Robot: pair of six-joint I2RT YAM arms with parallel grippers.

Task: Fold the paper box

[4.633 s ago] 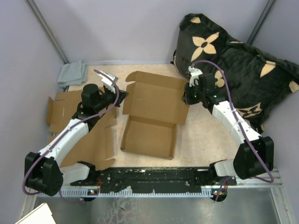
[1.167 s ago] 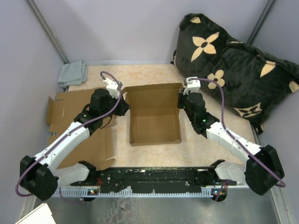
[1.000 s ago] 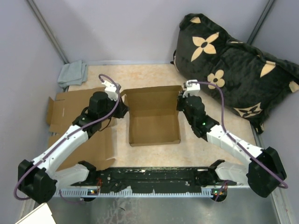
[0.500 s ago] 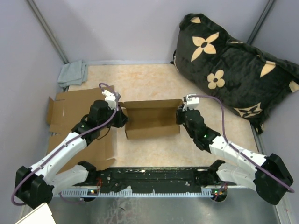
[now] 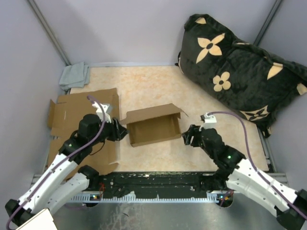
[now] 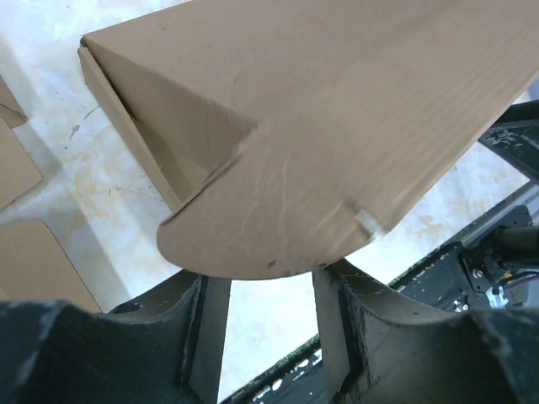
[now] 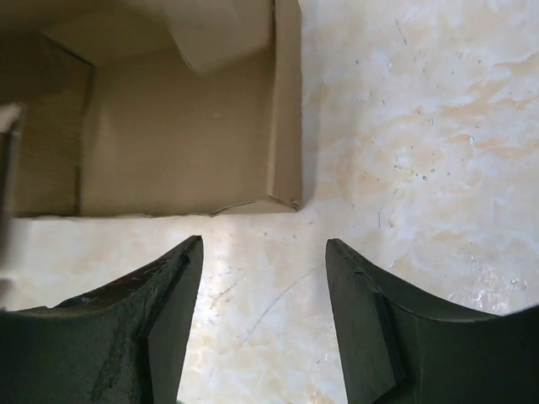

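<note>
The brown paper box (image 5: 153, 125) lies mid-table, its lid leaning over the tray with the near side gaping. My left gripper (image 5: 120, 133) is open just off the box's left end. In the left wrist view a rounded lid flap (image 6: 269, 227) hangs right above the gripper (image 6: 265, 282), and nothing sits between the fingers (image 6: 206, 337). My right gripper (image 5: 188, 139) is open a little to the right of the box, apart from it. The right wrist view shows the box's corner (image 7: 282, 160) ahead of the gripper (image 7: 263, 252), bare table between the fingertips.
Flat cardboard sheets (image 5: 81, 110) lie at the left under my left arm. A grey cloth (image 5: 74, 75) sits in the far left corner. A black flowered cushion (image 5: 240, 62) fills the far right. A black rail (image 5: 158, 182) runs along the near edge.
The lid has come down over the tray and the box has shifted nearer. Both grippers have opened, let go of the box's sides and drawn back toward the near edge.
</note>
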